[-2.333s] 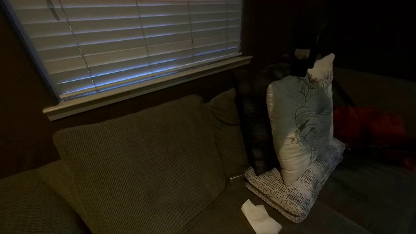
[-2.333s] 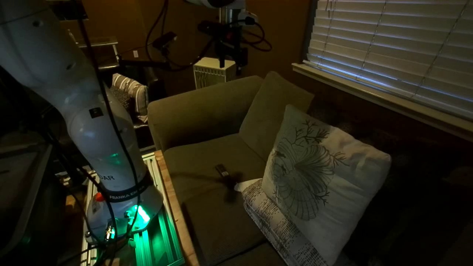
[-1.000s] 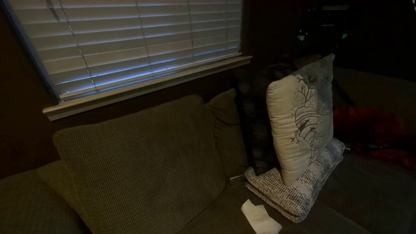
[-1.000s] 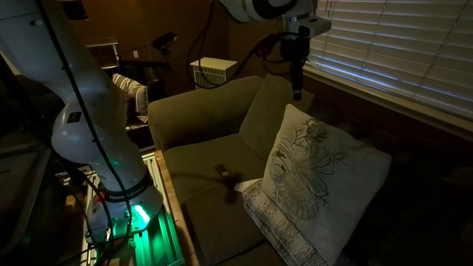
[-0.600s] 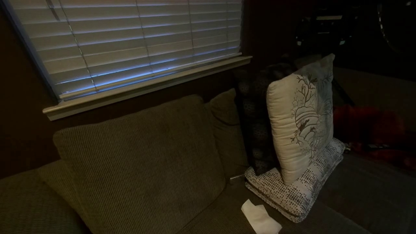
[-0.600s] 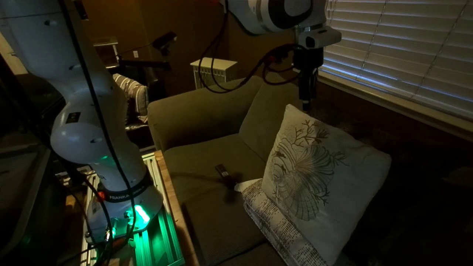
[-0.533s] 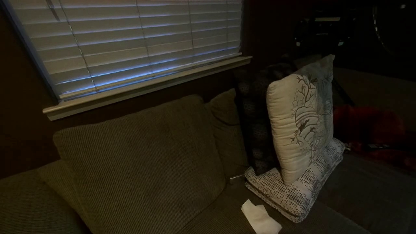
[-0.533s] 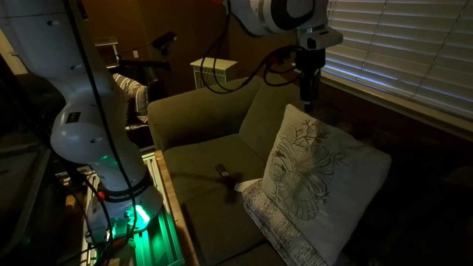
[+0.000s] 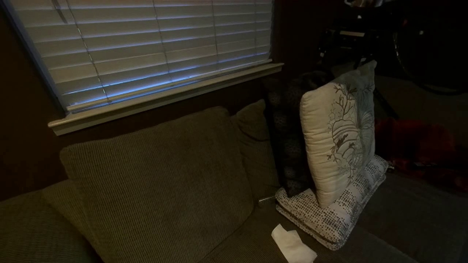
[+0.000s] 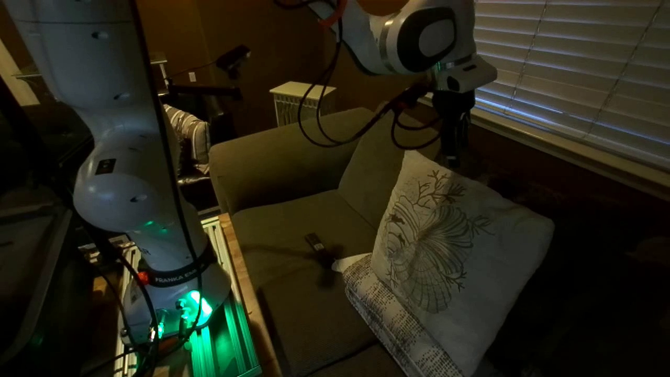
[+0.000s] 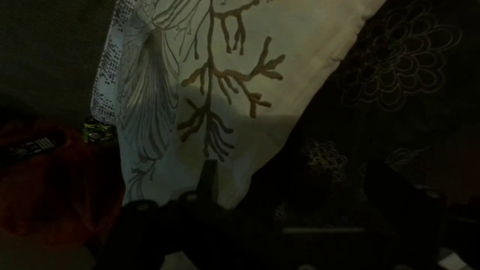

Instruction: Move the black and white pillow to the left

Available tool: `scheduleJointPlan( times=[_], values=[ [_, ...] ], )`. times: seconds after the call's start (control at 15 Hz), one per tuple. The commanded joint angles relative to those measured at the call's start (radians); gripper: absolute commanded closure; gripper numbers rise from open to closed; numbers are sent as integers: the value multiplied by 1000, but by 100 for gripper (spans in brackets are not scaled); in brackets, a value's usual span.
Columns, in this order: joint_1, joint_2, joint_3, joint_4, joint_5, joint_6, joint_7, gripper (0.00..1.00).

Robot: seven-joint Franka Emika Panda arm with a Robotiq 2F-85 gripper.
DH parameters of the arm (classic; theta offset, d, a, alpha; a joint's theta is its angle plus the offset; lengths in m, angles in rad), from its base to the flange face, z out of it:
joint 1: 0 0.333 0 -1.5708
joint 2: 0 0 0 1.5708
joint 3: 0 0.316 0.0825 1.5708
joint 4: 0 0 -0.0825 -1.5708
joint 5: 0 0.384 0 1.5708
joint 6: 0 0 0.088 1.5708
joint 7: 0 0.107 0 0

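A white pillow with a dark shell-and-coral print (image 10: 460, 251) stands on edge on a flat black-and-white dotted cushion (image 10: 403, 319). Both also show in an exterior view, the pillow (image 9: 329, 146) upright and the cushion (image 9: 329, 223) under it. A dark pillow with pale flower outlines (image 9: 289, 138) stands behind the white one. My gripper (image 10: 451, 162) is above the white pillow's top edge. In the wrist view my gripper (image 11: 292, 165) is open, one finger over the white pillow's corner (image 11: 232, 150), the other over the dark pillow (image 11: 390, 60). Nothing shows between the fingers.
The sofa (image 10: 293, 141) has an armrest and back cushions (image 9: 164, 182). A remote (image 10: 315, 243) lies on the seat. A white paper (image 9: 292, 243) lies before the dotted cushion. Red cloth (image 9: 413, 142) lies beyond. A window sill (image 9: 164, 95) runs behind the sofa.
My gripper has turned and moved right and down in an exterior view, coming closer to the white pillow's top edge. The pillows and cushion have not visibly moved.
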Motion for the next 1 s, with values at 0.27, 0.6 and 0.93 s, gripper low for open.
scheduleJointPlan(
  times=[0.27,0.6,0.93],
  values=[
    [40,33,-42,-23,47,87,23,0],
    [54,21,-56,-47,38,71,102,0],
    [53,32,-70,-61,34,58,139,0]
  ],
)
